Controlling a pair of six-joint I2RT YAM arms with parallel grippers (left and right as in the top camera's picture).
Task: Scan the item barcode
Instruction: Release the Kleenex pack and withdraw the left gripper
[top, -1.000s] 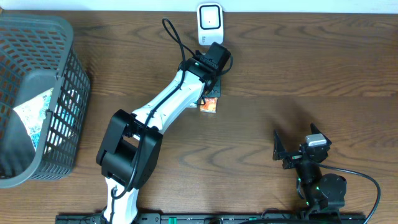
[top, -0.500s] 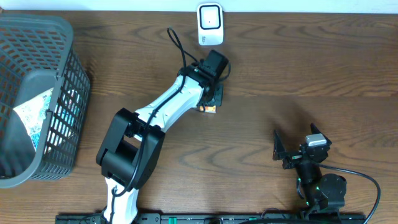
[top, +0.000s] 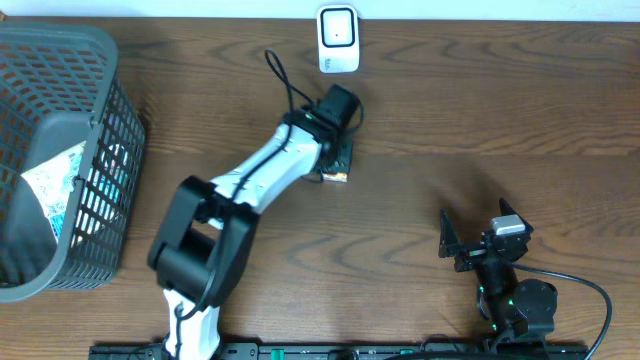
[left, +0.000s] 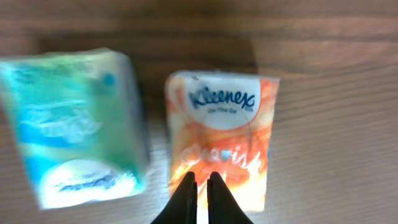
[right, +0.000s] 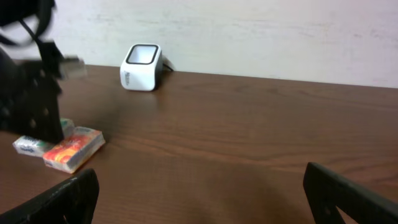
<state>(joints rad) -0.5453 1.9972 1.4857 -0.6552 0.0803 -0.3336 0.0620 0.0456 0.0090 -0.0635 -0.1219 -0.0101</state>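
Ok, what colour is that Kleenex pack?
The Kleenex pack is orange and white; left wrist view shows it best.

Mock shop checkout in a lab, white barcode scanner (top: 338, 38) standing on wood-grain table (top: 500, 130), grey plastic shopping basket (top: 60, 38) at one end, plain white wall (right: 261, 31) behind

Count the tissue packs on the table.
2. An orange Kleenex pack lies under the left fingers; a green-blue pack lies beside it. The basket may hold more, partly hidden.
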